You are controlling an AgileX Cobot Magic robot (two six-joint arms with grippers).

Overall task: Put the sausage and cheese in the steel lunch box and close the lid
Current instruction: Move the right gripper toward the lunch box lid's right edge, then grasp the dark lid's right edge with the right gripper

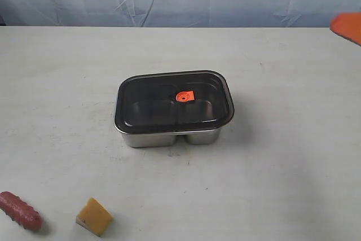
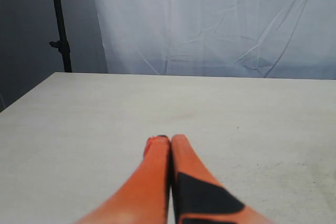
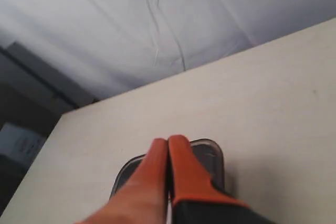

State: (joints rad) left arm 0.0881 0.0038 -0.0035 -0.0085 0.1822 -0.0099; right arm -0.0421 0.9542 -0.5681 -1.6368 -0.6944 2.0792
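- Left pincer (image 2: pixel 169 140): pressed together, pinching nothing. Its own view shows only bare table (image 2: pixel 79 129) and backdrop, no task thing.
- Right pincer (image 3: pixel 168 141): likewise pressed together, empty. An orange tip at the upper right edge of the exterior view is probably it, well apart from the box (image 1: pixel 152 138).
- The box sits at the centre of the exterior frame with the lid (image 1: pixel 163 97) on it and the valve (image 1: pixel 184 97) at the lid's middle. Both compartments look empty through the lid.
- Right wrist view has the lid just beyond my right tips, so that pincer points toward it.
- Sausage (image 1: pixel 20 211): lower left corner, long axis running upper left to lower right.
- Cheese (image 1: pixel 94 216): near the sausage, on its right, not touching.
- Judgement: both foods lie on my left arm's side, so left is likely nearer. Right is better aimed at the lid.
- In the way: the lid covers both compartments and must come off first. Nothing else shows between food and box.
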